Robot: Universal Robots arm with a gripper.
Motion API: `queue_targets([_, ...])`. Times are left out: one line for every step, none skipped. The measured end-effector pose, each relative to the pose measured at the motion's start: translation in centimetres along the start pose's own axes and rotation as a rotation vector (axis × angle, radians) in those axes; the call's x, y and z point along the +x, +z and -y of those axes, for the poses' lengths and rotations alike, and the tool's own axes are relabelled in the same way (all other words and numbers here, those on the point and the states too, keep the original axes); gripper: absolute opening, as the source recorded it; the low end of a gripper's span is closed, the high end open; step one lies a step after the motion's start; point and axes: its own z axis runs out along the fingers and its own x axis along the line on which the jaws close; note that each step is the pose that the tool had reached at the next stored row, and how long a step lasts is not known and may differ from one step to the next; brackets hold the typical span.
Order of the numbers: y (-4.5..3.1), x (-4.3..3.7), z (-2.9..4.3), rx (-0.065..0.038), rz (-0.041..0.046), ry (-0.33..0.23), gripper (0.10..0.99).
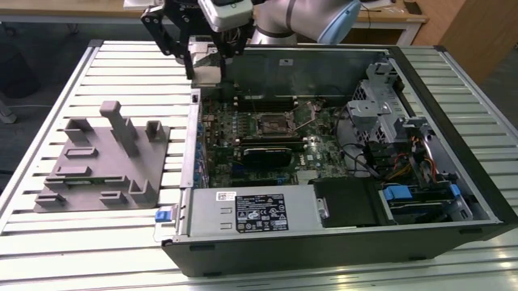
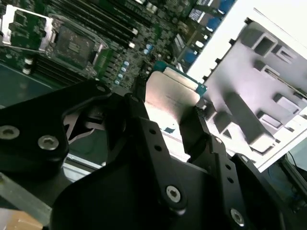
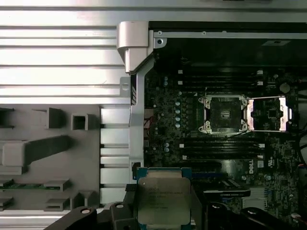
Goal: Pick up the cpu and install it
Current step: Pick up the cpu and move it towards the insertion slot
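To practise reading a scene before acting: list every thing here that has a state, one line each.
cpu: gripped, clear of the board
gripper: shut on the cpu
socket: frame open, empty
computer case: on its side, panel off

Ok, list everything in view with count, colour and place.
table: one, pale slatted metal, under everything.
computer case: one, black, open, lying on the table.
socket: one, metal-framed, open, inside the case.
power-supply box: one, silver, inside the case, exterior view's near end.
fixture: one, grey, on the table, exterior view's left of the case.
cpu: one, silvery, green-rimmed, held in the gripper.
gripper: one, black, shut on the cpu.
arm: one, silver-grey, at the case's far side.
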Motion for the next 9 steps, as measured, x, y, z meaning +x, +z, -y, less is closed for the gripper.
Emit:
queue_targets([0.08, -0.27, -0.2, 0.0, 0.0, 0.0, 0.529])
queue_targets([0.15, -0.54, -0.41, 0.0, -0.0003, 0.0, 0.529])
queue_targets([0.2, -0.81, -0.56, -0.001, -0.0005, 0.0, 0.529])
queue_targets([0.25, -1.07, -0.67, -0.004, -0.0008, 0.0, 0.529])
queue_targets([0.31, -1.36, -0.78, -0.008, -0.0011, 0.0, 0.529])
queue_targets([0.37, -1.68, -0.87, -0.011, -0.0017, 0.0, 0.529])
queue_targets([0.44, -2.05, -0.98, -0.013, -0.0025, 0.0, 0.529])
queue_targets([0.54, -2.41, -1.09, -0.013, -0.003, 0.0, 0.529])
queue_targets([0.65, -2.74, -1.22, -0.013, -0.0035, 0.0, 0.529])
